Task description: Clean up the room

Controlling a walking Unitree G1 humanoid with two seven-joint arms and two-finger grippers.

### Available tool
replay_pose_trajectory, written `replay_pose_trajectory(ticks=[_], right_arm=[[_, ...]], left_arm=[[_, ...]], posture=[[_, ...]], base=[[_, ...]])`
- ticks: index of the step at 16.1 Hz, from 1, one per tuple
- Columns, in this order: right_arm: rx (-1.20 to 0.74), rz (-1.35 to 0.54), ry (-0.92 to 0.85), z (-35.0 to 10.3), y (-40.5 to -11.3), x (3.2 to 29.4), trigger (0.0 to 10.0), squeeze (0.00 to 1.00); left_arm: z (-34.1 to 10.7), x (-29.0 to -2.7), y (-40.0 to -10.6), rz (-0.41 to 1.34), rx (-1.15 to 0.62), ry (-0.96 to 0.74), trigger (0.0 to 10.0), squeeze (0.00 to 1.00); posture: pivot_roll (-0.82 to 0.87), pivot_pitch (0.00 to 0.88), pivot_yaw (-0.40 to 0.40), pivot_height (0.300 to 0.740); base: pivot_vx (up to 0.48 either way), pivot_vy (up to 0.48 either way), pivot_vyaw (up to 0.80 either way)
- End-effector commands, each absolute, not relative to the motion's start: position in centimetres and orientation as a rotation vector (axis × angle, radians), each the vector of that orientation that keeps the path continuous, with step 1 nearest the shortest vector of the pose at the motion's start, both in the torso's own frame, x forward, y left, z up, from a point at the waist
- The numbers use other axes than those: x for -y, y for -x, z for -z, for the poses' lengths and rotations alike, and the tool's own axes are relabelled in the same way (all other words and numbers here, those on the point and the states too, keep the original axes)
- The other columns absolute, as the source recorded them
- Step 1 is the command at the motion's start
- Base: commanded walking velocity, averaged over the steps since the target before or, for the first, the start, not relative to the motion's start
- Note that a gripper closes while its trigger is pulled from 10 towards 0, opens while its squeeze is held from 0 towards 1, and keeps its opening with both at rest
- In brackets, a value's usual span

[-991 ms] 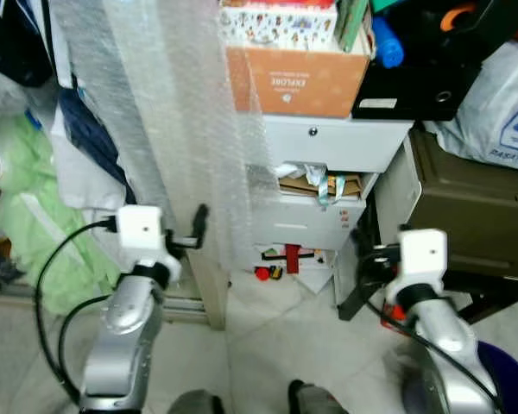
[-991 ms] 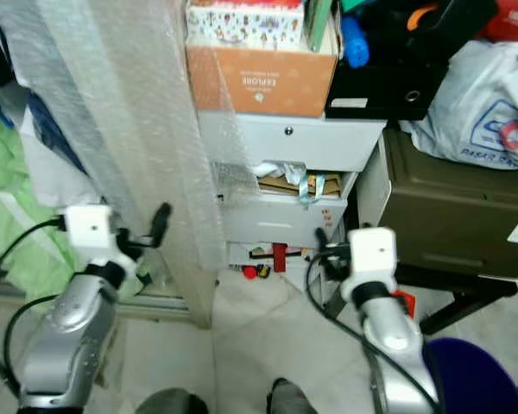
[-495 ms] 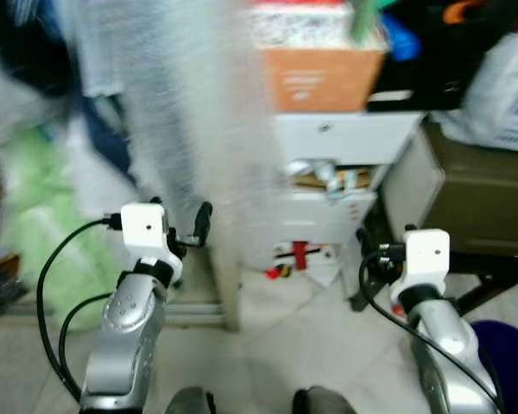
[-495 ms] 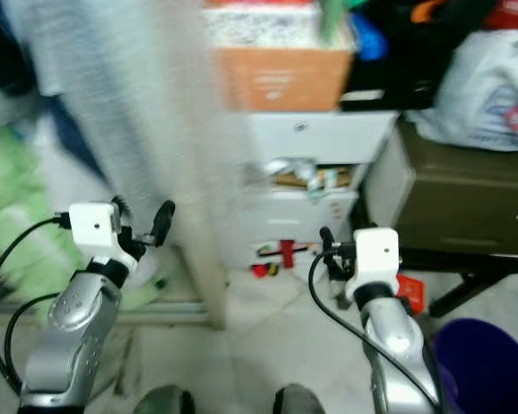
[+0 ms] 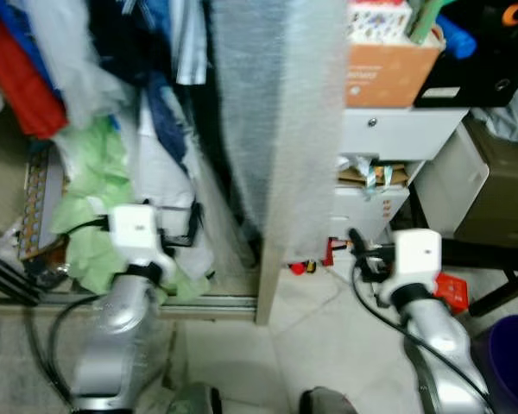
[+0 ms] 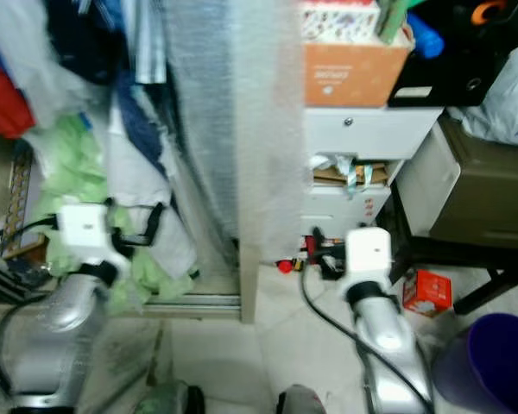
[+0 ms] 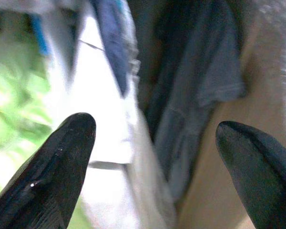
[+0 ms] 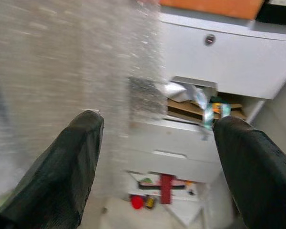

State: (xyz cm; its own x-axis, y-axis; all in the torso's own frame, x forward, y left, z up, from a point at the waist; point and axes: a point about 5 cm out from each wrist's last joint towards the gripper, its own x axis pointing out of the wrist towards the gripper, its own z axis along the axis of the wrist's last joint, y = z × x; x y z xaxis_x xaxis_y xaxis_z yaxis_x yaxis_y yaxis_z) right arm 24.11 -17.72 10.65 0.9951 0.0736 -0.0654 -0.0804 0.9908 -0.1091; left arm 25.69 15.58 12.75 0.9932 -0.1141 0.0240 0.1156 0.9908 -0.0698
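- Jaws of left gripper (image 7: 155, 157) spread wide, empty, facing hanging clothes (image 5: 168, 164).
- Right gripper (image 8: 157, 167) jaws wide, empty, facing white drawer unit (image 6: 367, 164) beside bubble wrap (image 5: 281, 121).

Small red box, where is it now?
The small red box lies on the floor to the robot's right, beside the right arm, under the dark cabinet, near the purple bin.

Pale tiled floor (image 6: 268, 354), small red box (image 6: 426, 290), purple bin (image 6: 483, 362)
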Motion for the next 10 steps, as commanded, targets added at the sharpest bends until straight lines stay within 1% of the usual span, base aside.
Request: replay_pose_trajectory(ticks=[1,7,10], right_arm=[[-0.061,-0.06,0.125,-10.74,-24.01,18.42,10.0,0.0],[-0.06,-0.06,0.128,-10.73,-24.16,18.42,10.0,0.0],[-0.058,-0.061,0.126,-10.7,-24.2,18.4,10.0,0.0]], left_arm=[[-12.72,-14.97,-25.71,0.132,0.017,0.079,10.0,0.0],[-12.68,-14.95,-25.86,0.128,0.019,0.085,10.0,0.0],[-12.69,-14.88,-25.85,0.129,0.022,0.085,10.0,0.0]], posture=[[-0.03,0.102,0.021,0.74],[-0.03,0.096,0.019,0.74],[-0.03,0.091,0.021,0.74]], base=[[0.0,0.379,0.0],[0.0,0.38,0.0],[0.0,0.381,-0.71]])
